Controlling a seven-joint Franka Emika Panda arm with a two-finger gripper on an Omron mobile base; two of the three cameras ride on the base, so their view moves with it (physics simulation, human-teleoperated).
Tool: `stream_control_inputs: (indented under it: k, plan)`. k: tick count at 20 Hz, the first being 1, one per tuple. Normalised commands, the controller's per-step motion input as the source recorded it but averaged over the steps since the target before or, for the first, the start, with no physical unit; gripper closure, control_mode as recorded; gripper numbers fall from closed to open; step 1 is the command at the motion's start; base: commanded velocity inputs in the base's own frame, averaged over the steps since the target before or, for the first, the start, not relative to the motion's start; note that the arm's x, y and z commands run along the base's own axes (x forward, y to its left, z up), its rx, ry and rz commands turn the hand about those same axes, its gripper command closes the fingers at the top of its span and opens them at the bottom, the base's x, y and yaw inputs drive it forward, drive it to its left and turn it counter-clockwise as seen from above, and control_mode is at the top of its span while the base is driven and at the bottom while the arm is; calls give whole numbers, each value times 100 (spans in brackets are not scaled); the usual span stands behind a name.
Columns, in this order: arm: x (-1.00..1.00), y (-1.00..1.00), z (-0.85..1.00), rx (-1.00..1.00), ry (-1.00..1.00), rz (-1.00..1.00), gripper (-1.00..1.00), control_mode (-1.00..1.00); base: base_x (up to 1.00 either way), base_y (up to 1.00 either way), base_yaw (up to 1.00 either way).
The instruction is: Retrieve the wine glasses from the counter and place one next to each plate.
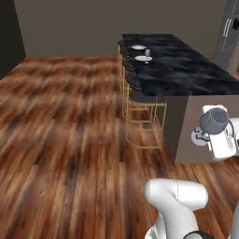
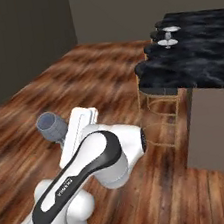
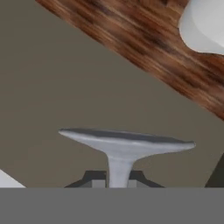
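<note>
Left base view: gripper (image 1: pixel 215 135) clamped on a carried wine glass (image 1: pixel 214 120), bowl above the hand. Island (image 1: pixel 186 70) far ahead of it bears two plates (image 1: pixel 138 47) (image 1: pixel 143 58); a placed glass (image 1: pixel 147 54) stands beside the nearer plate.

Right base view: arm folded close to the base, carried glass (image 2: pixel 52 125) raised. Best kept upright while approaching the bare far plate (image 2: pixel 171 29).

Hand view: stem (image 3: pixel 119 171) pinched between fingertips (image 3: pixel 94 178), foot (image 3: pixel 127 142) just beyond.

Glossy white rounded arm (image 2: pixel 98 159) with black joint bands (lettering on one).
</note>
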Motion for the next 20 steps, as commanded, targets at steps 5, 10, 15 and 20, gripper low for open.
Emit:
stream_control_inputs:
  k: [5, 10, 15, 20]
  plan:
    - [0, 0, 0, 0, 0, 0, 100, 100, 100, 98, -54]
    - [0, 0, 0, 0, 0, 0, 100, 100, 100, 99, -56]
    - [0, 0, 0, 0, 0, 0, 100, 100, 100, 100, -56]
    - [0, 0, 0, 0, 0, 0, 100, 100, 100, 100, -56]
